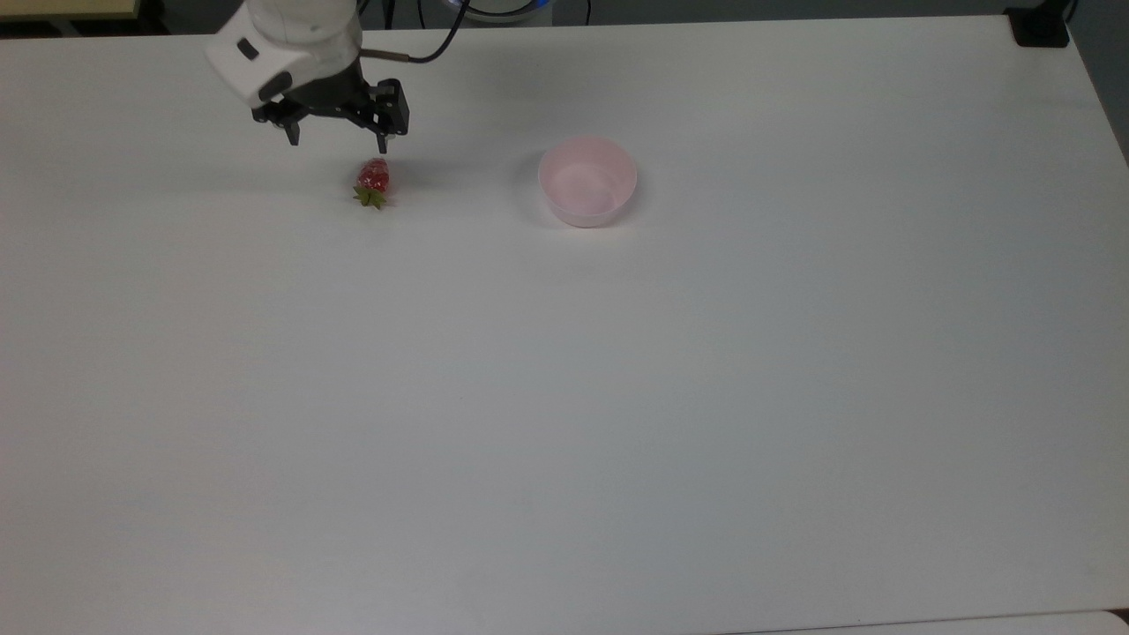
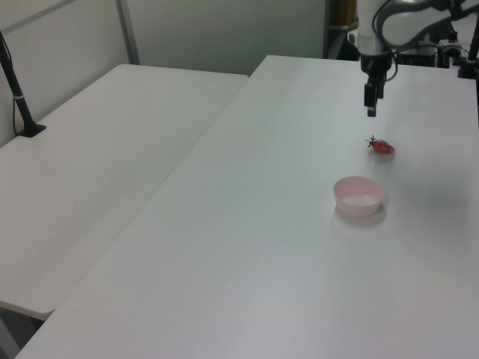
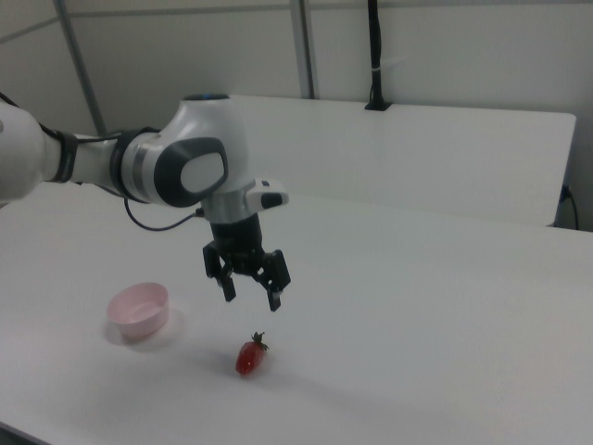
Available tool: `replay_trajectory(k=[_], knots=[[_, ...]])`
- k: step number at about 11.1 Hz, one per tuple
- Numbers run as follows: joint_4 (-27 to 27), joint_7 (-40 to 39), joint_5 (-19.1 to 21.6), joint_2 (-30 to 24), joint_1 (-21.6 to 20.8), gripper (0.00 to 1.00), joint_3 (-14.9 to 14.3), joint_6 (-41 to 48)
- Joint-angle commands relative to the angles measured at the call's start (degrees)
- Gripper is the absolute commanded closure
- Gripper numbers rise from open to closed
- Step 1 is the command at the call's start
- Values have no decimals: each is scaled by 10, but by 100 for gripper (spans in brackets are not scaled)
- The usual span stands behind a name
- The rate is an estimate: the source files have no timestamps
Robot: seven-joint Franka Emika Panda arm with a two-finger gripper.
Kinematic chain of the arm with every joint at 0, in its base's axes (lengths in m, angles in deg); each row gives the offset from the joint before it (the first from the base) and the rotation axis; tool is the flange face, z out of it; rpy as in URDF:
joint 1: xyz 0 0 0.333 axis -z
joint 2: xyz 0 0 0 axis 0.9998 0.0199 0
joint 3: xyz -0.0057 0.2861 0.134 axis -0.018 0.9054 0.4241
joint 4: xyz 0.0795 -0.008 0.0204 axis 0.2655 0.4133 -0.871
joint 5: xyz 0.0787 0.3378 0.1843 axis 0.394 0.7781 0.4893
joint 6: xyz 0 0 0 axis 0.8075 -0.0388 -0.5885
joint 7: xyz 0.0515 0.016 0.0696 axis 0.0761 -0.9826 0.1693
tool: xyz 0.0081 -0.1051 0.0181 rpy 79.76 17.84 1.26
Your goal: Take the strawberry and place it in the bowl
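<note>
Top view: the arm (image 1: 282, 44) enters from the upper left edge of the frame and reaches down over the table (image 1: 617, 397). The gripper (image 1: 338, 141) points downward, fingers spread apart and holding nothing. The strawberry (image 1: 373, 182) lies on the table just below the gripper in the frame, under the right fingertip, green cap toward the frame's bottom. The bowl (image 1: 587, 181) stands upright to the right of the strawberry, well apart from it.

Left view: the arm (image 2: 393, 22) comes in at the upper right. The gripper (image 2: 370, 101) hangs vertically above the table, clear of the surface. The strawberry (image 2: 381, 146) lies below it, slightly right. The bowl (image 2: 359, 196) sits lower in the frame, nearer the camera.

Right view: the arm (image 3: 139, 167) extends from the left edge, elbow bent, wrist turned down. The gripper (image 3: 252, 297) is at centre frame, fingers released and wide. The strawberry (image 3: 249, 357) lies on the table directly beneath, not touched. The bowl (image 3: 139, 311) stands at the left, apart from both.
</note>
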Motion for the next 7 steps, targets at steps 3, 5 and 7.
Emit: replay_trajectory(k=[3, 5, 7], knots=[[81, -20, -35, 26, -11, 9, -5, -86], [84, -21, -50, 45, -14, 20, -5, -98], [84, -22, -51, 57, -17, 43, -5, -99]])
